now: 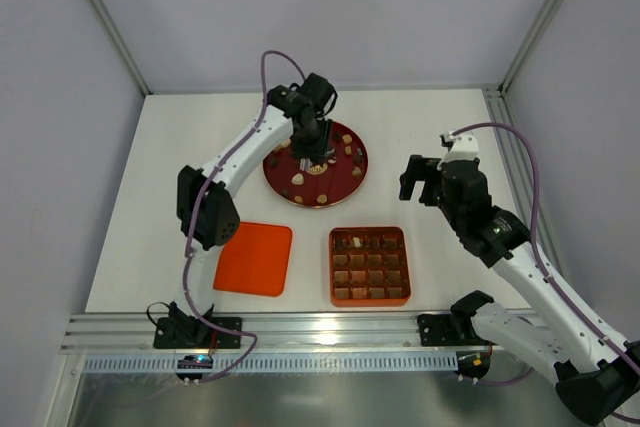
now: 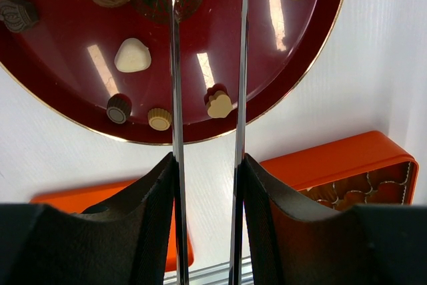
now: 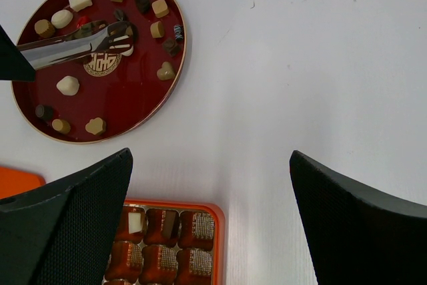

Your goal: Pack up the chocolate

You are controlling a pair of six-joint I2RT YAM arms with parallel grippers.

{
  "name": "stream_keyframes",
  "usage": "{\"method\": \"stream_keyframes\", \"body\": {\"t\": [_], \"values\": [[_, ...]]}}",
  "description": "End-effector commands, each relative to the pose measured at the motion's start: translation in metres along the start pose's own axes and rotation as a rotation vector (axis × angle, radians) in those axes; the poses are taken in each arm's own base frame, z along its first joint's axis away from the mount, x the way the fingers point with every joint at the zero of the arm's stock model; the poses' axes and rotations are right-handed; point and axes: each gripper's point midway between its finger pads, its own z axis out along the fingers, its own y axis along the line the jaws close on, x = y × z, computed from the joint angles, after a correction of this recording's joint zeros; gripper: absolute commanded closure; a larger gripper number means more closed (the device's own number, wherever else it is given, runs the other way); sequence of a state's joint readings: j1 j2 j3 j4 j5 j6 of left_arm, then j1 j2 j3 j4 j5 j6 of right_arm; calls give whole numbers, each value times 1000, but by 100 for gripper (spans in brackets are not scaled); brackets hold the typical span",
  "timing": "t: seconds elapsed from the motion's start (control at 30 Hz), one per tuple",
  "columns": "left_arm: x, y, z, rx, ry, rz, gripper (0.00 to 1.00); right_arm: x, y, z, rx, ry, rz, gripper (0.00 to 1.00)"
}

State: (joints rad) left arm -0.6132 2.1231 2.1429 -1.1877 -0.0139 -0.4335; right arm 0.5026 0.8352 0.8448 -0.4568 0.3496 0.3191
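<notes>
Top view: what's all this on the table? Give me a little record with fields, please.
plate: dark red, round, chocolates scattered on it
tray: orange, gridded, few cells filled
lid: orange, flat, left of tray
left gripper: shut on tongs, over plate
right gripper: open, empty, right of plate

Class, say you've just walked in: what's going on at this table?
The left gripper has its jaws clamped on metal tongs, whose tips reach over the chocolate on the red plate. The right gripper hangs open off to the side, holding nothing. The orange tray looks mostly unfilled, with its lid lying flat to its left. Packing seems at an early stage.
</notes>
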Motion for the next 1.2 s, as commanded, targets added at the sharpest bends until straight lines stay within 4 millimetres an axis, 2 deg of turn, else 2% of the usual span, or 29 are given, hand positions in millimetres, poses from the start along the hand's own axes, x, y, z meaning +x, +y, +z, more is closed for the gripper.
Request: {"method": "stream_keyframes", "body": {"t": [0.0, 0.7, 0.9, 1.17], "values": [[-8, -7, 1, 24, -27, 10, 58, -11, -1, -3, 7, -44, 5, 0], [-7, -7, 11, 14, -2, 25, 62, -12, -3, -3, 15, -47, 6, 0], [-6, -6, 7, 9, -4, 31, 65, -12, -2, -2, 12, -46, 9, 0], [-4, -1, -9, -3, -18, 51, 66, -9, -2, -2, 11, -40, 11, 0]]}}
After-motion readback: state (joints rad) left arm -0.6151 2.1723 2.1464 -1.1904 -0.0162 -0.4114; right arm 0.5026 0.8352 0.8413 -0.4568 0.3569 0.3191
